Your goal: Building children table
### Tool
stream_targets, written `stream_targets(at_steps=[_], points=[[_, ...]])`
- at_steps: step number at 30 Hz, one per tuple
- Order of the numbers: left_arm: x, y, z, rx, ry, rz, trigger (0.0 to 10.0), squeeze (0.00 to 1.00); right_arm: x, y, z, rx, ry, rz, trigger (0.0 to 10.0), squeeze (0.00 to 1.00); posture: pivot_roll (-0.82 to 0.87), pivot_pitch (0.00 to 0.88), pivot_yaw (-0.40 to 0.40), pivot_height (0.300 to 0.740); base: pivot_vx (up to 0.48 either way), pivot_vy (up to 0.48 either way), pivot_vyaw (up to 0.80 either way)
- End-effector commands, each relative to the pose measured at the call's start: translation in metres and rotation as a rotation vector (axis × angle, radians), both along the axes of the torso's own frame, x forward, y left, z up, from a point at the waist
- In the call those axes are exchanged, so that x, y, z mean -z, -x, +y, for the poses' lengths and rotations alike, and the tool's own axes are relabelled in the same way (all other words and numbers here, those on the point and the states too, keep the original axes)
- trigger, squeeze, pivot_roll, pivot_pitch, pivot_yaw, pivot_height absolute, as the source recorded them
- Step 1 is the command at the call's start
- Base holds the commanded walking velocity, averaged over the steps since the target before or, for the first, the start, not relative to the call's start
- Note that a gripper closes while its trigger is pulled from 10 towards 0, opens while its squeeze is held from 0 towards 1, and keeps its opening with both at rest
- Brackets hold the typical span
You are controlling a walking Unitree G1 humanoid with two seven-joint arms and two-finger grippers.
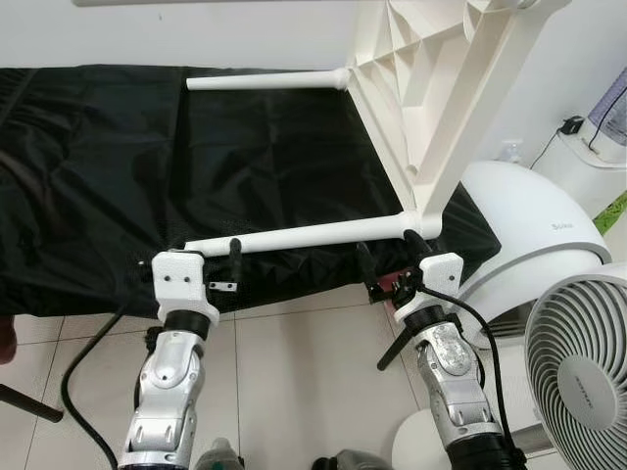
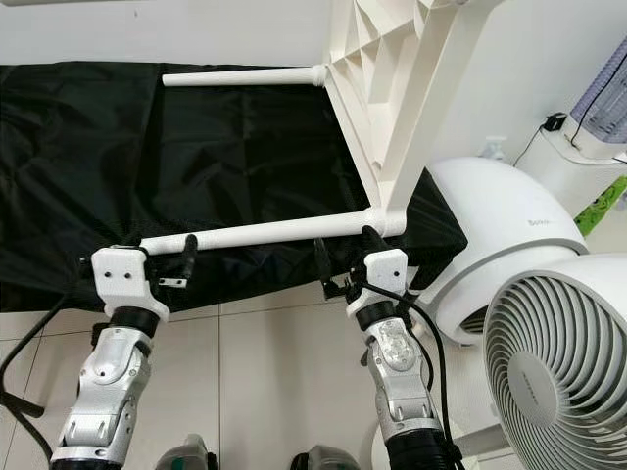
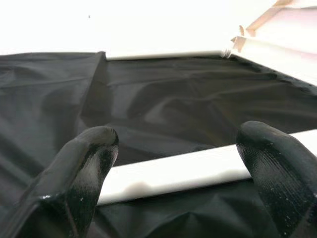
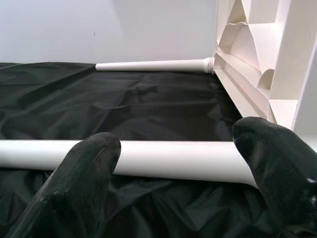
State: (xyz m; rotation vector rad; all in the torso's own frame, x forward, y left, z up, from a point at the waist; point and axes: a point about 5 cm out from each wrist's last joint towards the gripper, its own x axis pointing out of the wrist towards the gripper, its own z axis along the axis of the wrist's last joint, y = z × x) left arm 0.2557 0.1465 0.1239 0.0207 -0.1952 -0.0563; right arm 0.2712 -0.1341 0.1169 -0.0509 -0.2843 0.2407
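White plastic makes up the children's table top (image 1: 431, 108), which stands on edge on a black cloth (image 1: 108, 186), ribbed underside facing the robot's left. Two white legs project from it: the near leg (image 1: 313, 233) and the far leg (image 1: 265, 81) by the wall. In the left eye view both silver arms reach up to the near leg. The left gripper (image 1: 206, 257) sits at the leg's free end, the right gripper (image 1: 392, 257) close to the table top, each with fingers spread along the leg, not clamped. A white fan (image 1: 578, 377) stands to the right of the table top.

The left wrist view shows two black fingertips (image 3: 86, 163) parted, the near leg (image 3: 178, 171) crossing between them.

The right wrist view shows fingertips (image 4: 86, 171) likewise apart, the near leg (image 4: 173, 159) running to the table top (image 4: 257, 64).
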Motion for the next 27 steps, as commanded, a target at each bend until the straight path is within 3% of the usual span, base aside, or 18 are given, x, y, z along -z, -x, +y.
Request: stream_targets(at_steps=[1, 27], points=[[-0.0019, -0.0011, -0.0053, 0.060, -0.012, -0.012, 10.0, 0.00, -0.0031, -0.0032, -0.0023, 0.017, -0.007, -0.006, 10.0, 0.00, 0.04, 0.000, -0.050, 0.740, 0.000, 0.000, 0.00], [0.0033, -0.0003, -0.0008, 0.028, -0.077, -0.028, 10.0, 0.00, 0.0026, -0.0033, -0.0094, 0.041, -0.001, 0.005, 10.0, 0.00, 0.05, 0.000, -0.066, 0.740, 0.000, 0.000, 0.00]])
